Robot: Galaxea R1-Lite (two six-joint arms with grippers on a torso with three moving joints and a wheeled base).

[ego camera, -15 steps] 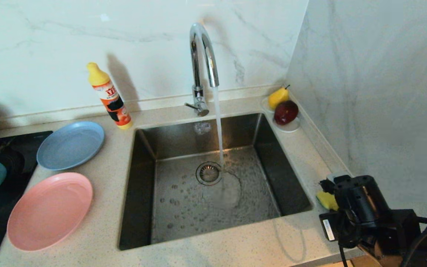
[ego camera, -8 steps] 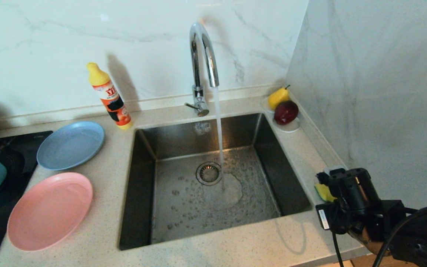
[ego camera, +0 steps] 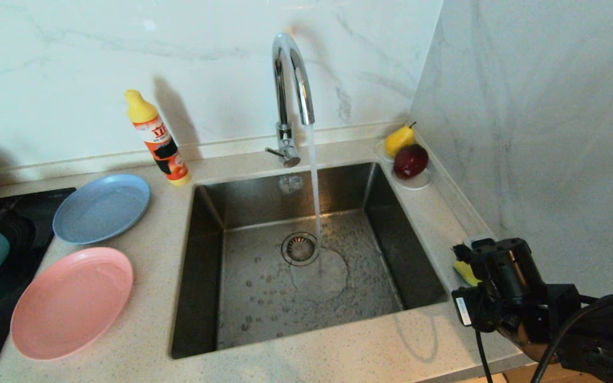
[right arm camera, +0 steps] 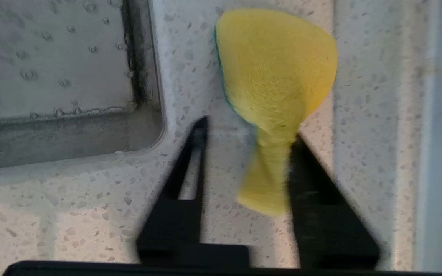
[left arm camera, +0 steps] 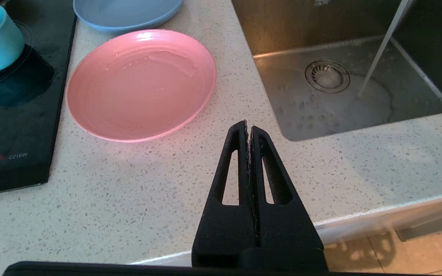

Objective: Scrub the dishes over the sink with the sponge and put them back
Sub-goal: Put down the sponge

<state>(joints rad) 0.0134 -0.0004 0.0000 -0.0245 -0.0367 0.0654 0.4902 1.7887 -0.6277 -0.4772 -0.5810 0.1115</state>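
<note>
1. Right wrist view is showing the right gripper (right arm camera: pixel 248 134) with its jaws now parting: a clear gap on one side, the pinched sponge (right arm camera: pixel 276 73) leaning against the other finger.
2. Half a second back, the gripper was hanging slightly farther from the counter (ego camera: pixel 423 223) at its right edge beside the sink (ego camera: pixel 306 255); the sponge is now being let go there.
3. Plates (ego camera: pixel 71 302) are lying at the counter's left end, seemingly done.
4. Left gripper (left arm camera: pixel 248 128) is sitting pressed together, empty.
</note>
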